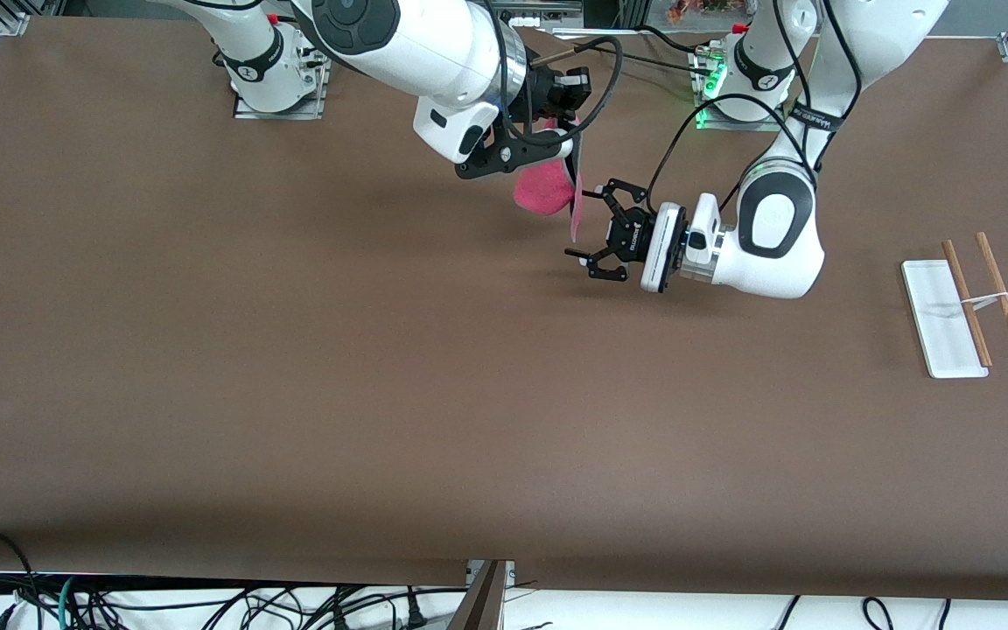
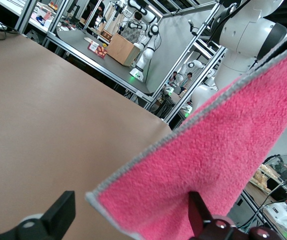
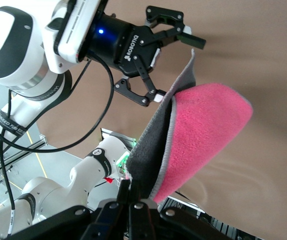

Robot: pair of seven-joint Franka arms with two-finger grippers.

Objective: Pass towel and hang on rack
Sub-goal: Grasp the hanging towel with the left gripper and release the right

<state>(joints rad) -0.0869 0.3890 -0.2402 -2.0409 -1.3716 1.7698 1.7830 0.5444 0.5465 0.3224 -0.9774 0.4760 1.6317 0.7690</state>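
The pink-red towel (image 1: 543,191) hangs folded above the middle of the table, its dark grey underside showing in the right wrist view. My right gripper (image 1: 567,144) is shut on the towel's (image 3: 203,130) top edge, pinching it (image 3: 136,197). My left gripper (image 1: 581,223) is level with the towel's lower corner, open, with that grey-edged corner (image 2: 223,145) between its spread fingers (image 2: 58,215) and not pinched. The left gripper (image 3: 176,70) also shows in the right wrist view beside the cloth. The rack (image 1: 966,302), white base and two brown rods, sits toward the left arm's end of the table.
The brown table (image 1: 294,350) carries nothing else besides the rack. Both arm bases (image 1: 276,79) stand along the edge farthest from the front camera. Cables (image 1: 206,604) lie below the table's near edge.
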